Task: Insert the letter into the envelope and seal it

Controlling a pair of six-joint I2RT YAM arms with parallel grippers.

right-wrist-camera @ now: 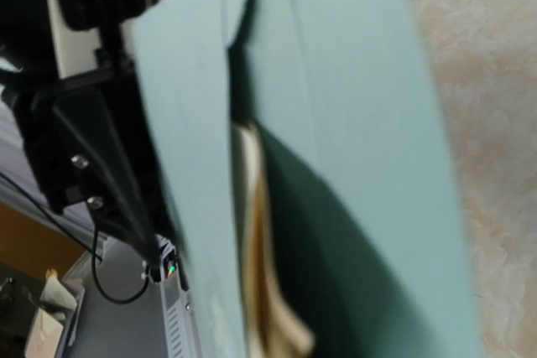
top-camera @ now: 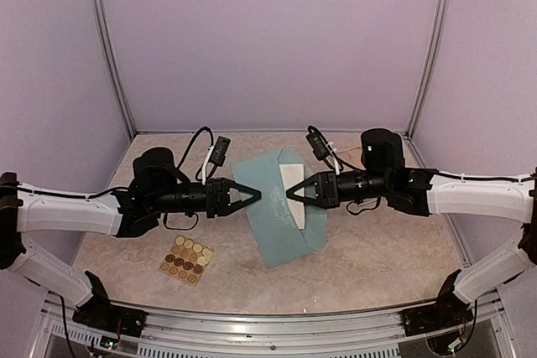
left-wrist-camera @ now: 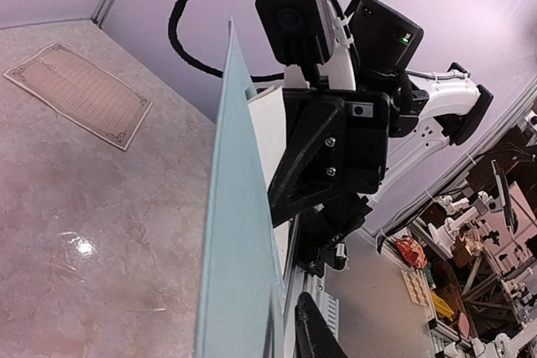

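Note:
The teal envelope (top-camera: 281, 224) is held up off the table between both arms, its flap end tilted toward the back. A cream letter (top-camera: 294, 178) sticks partly out of its mouth. My right gripper (top-camera: 290, 193) is shut on the envelope's right side, by the letter's edge. My left gripper (top-camera: 257, 197) sits at the envelope's left edge with its jaws slightly apart. In the left wrist view the envelope (left-wrist-camera: 239, 249) stands edge-on, with a narrow gap to my one visible finger (left-wrist-camera: 319, 337). The right wrist view is filled by the envelope (right-wrist-camera: 361, 81) with the letter (right-wrist-camera: 260, 232) inside.
A tan sheet of round stickers (top-camera: 187, 259) lies on the marble tabletop in front of the left arm. Another cream sheet with an ornate border (left-wrist-camera: 80, 94) lies flat on the table in the left wrist view. Walls close in the back and sides.

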